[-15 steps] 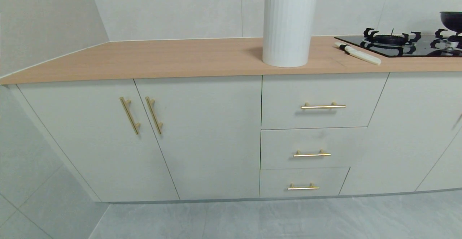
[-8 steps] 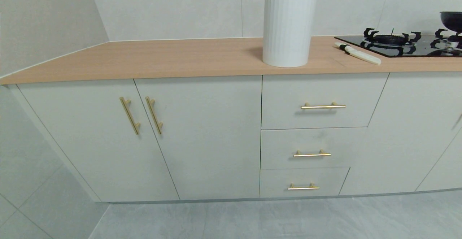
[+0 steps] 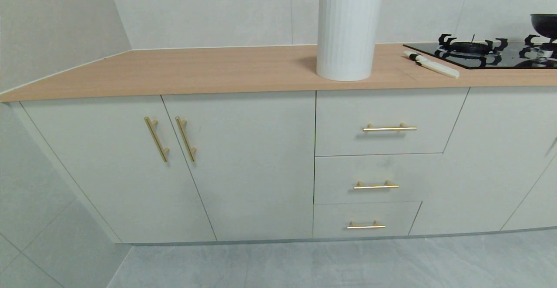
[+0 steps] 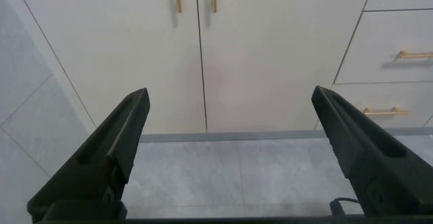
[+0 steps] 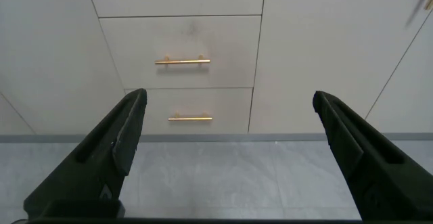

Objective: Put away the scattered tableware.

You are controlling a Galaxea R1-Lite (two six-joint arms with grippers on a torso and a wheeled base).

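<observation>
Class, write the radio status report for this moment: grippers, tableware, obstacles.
Left gripper open, empty, facing cabinet doors. Right gripper open, empty, facing drawers. Knife lying on countertop beside hob. Drawers shut.

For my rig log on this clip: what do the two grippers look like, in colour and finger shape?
Both look alike. The left gripper and right gripper each have two matte black fingers, long flat-sided wedges narrowing to blunt tips. No markings show. A thin dark cable curves near one left finger's base.
</observation>
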